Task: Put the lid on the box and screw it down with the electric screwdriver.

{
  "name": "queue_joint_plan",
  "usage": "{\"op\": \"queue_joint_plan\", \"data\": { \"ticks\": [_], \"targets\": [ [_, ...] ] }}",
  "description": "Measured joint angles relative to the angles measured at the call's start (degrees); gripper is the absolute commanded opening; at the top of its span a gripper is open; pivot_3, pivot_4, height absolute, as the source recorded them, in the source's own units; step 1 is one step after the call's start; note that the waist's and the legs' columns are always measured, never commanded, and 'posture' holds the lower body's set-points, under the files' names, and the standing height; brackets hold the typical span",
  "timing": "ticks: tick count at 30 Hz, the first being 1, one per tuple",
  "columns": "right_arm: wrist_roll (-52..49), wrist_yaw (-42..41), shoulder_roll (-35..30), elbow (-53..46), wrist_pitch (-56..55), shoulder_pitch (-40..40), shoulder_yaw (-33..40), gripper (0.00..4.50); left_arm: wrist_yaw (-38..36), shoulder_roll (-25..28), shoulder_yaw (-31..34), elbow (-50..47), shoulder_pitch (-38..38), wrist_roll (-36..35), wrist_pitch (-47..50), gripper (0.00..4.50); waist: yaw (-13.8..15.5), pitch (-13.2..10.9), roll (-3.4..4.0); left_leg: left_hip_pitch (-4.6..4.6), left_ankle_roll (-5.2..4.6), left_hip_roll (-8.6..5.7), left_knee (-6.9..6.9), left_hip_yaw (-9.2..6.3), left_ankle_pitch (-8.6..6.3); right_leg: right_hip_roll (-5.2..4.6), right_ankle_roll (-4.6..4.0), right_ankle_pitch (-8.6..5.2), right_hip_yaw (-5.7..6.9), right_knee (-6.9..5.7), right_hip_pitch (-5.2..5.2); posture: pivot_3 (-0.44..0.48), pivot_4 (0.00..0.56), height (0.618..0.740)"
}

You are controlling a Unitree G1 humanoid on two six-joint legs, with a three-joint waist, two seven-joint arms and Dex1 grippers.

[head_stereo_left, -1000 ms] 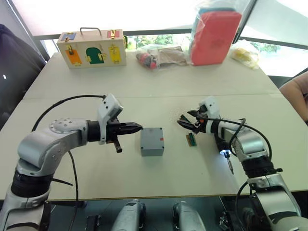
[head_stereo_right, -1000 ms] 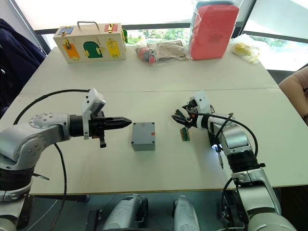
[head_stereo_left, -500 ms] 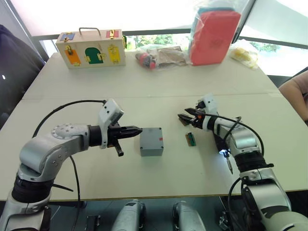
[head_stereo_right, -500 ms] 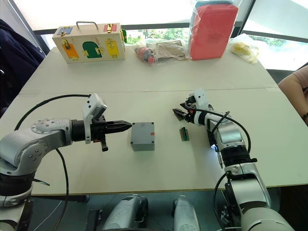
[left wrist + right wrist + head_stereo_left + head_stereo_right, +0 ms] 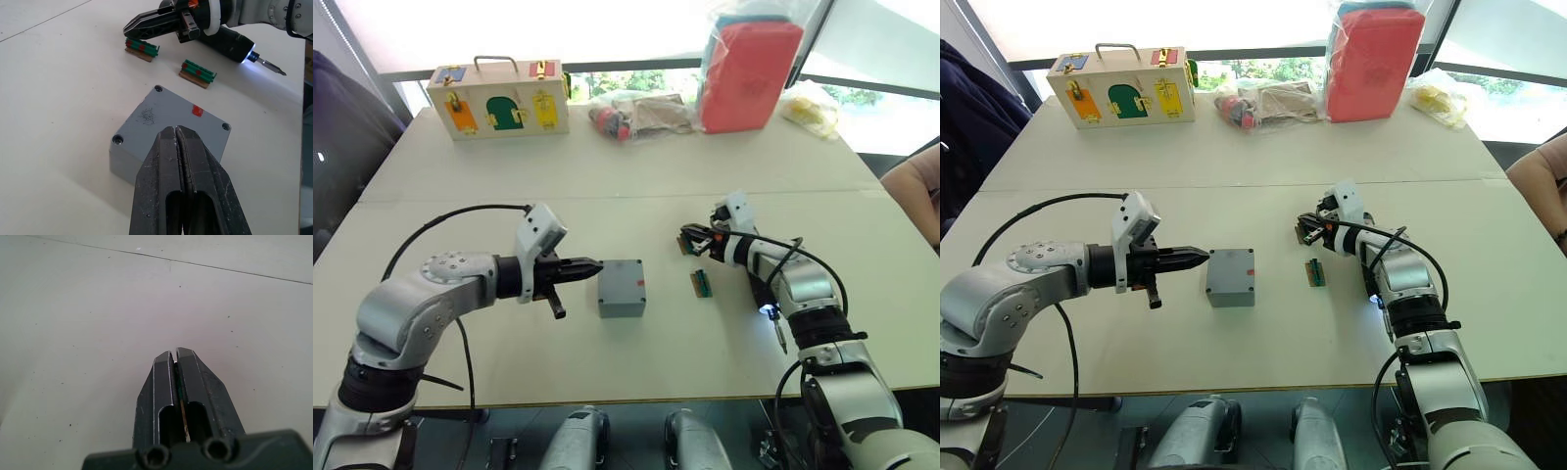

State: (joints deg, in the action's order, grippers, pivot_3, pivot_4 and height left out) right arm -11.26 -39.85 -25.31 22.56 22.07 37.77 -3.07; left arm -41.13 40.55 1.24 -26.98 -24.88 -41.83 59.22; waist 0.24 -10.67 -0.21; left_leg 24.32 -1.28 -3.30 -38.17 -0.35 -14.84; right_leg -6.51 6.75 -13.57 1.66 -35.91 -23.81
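Note:
The grey box (image 5: 622,287) stands mid-table, its flat top showing corner screw holes and a red mark (image 5: 197,110). I cannot tell the lid apart from the box. My left gripper (image 5: 597,263) is shut and empty, tips level with the box's left side and just short of it. My right gripper (image 5: 684,235) is shut, its tips resting over a green strip (image 5: 142,48). A sliver of green shows in the slit between its fingers (image 5: 164,382), and I cannot tell whether it is pinched. The electric screwdriver (image 5: 230,41) lies under my right forearm, its light (image 5: 767,310) on and its bit toward the front edge.
A second green strip (image 5: 703,282) lies right of the box. Along the far edge are a wooden box with coloured doors (image 5: 499,98), clear bags (image 5: 641,113), a red pack (image 5: 751,73) and a yellow bag (image 5: 813,108). A person's arm (image 5: 913,191) is at the right edge.
My right gripper has gone from wide open to shut over the green strip and reached slightly farther out. My left gripper edged a little toward the box.

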Motion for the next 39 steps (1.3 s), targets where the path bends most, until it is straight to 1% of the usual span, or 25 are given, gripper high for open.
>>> {"op": "queue_joint_plan", "data": {
  "ticks": [7,11,13,14,16,19,21,24,26,32,39],
  "targets": [
    [-0.14,-0.22,-1.09,-5.28,0.83,-0.26,0.5,0.01,0.0,0.0,-0.03,0.03,0.1,0.08,-0.02,0.0,0.0,0.0,0.0,0.0,0.0,0.0,0.0,0.0,0.0,0.0,0.0,0.0,-0.01,-0.01,-0.02,0.0,0.15,0.74],
    [-0.72,-0.55,-2.42,-10.45,3.24,-0.27,1.33,0.01,-0.03,0.0,-0.04,0.23,0.09,0.11,-0.06,0.0,0.07,0.0,0.0,0.01,0.0,0.0,0.0,0.01,0.0,0.0,0.0,0.0,-0.02,-0.02,-0.03,0.0,0.15,0.74],
    [-2.24,-1.21,-2.69,-14.77,5.11,-0.49,1.85,0.01,-0.24,0.1,-0.03,0.6,0.08,0.1,-0.06,0.0,0.03,0.0,0.0,0.01,0.0,0.0,0.0,0.01,0.0,0.0,0.0,0.0,-0.02,-0.05,-0.06,0.0,0.15,0.74],
    [-3.63,-1.78,-2.71,-17.67,6.4,-1.03,2.1,0.01,-0.69,0.55,-0.03,0.65,0.07,0.02,-0.06,0.0,0.02,0.0,0.0,0.02,0.0,0.01,0.01,0.0,0.0,0.01,-0.01,-0.01,-0.02,-0.06,-0.07,0.0,0.15,0.74],
    [-7.99,-3.68,-2.74,-27.14,10.63,-4.02,2.24,0.01,-3.0,4.47,0.01,0.66,0.32,0.04,-0.14,0.0,0.01,0.0,0.0,0.05,0.01,0.03,0.04,0.01,0.01,0.03,-0.05,-0.03,-0.03,-0.1,-0.15,0.0,0.15,0.74],
    [-10.3,-4.34,-2.72,-32.49,13.14,-6.24,2.0,0.01,-4.76,6.79,0.16,0.65,1.0,0.12,-0.63,0.0,0.04,0.0,0.01,0.05,0.01,0.03,0.04,0.01,0.01,0.02,-0.06,-0.04,-0.05,-0.11,-0.16,0.0,0.15,0.74],
    [-12.11,-3.87,-2.41,-38.42,16.17,-9.19,0.73,0.01,-6.88,8.86,0.2,0.93,2.35,0.18,-1.47,0.0,0.28,0.0,0.0,0.05,0.01,0.02,0.01,0.02,0.0,0.01,-0.07,-0.04,-0.06,-0.09,-0.17,0.0,0.15,0.74],
    [-12.06,-2.62,-1.53,-40.7,16.82,-11.57,-1.47,0.01,-7.78,10.11,0.2,1.04,2.5,0.83,-2.6,0.0,0.5,0.0,0.0,0.05,0.01,0.01,0.01,0.01,0.01,0.0,-0.08,-0.05,-0.05,-0.09,-0.19,0.0,0.15,0.74],
    [-11.9,-1.8,-0.64,-40.9,16.95,-12.92,-3.12,0.01,-7.82,10.02,0.04,1.07,2.72,1.36,-3.4,0.0,0.38,0.0,0.0,0.06,0.02,0.0,0.01,0.02,0.01,0.0,-0.08,-0.05,-0.07,-0.1,-0.23,0.0,0.15,0.74],
    [-10.2,-0.49,0.05,-40.07,15.95,-13.06,-5.34,0.01,-7.04,8.61,-0.28,1.04,2.73,1.48,-3.53,0.0,0.39,0.0,0.0,0.06,0.02,0.0,0.01,0.04,0.01,0.0,-0.08,-0.05,-0.08,-0.11,-0.24,0.0,0.15,0.74],
    [-8.96,-0.23,0.05,-37.19,14.35,-12.9,-5.82,0.01,-5.57,6.97,-0.6,1.02,2.73,1.91,-3.53,0.0,0.37,0.0,0.0,0.06,0.02,0.0,0.01,0.04,0.02,0.01,-0.08,-0.05,-0.08,-0.12,-0.25,0.0,0.15,0.74]
  ]
}}
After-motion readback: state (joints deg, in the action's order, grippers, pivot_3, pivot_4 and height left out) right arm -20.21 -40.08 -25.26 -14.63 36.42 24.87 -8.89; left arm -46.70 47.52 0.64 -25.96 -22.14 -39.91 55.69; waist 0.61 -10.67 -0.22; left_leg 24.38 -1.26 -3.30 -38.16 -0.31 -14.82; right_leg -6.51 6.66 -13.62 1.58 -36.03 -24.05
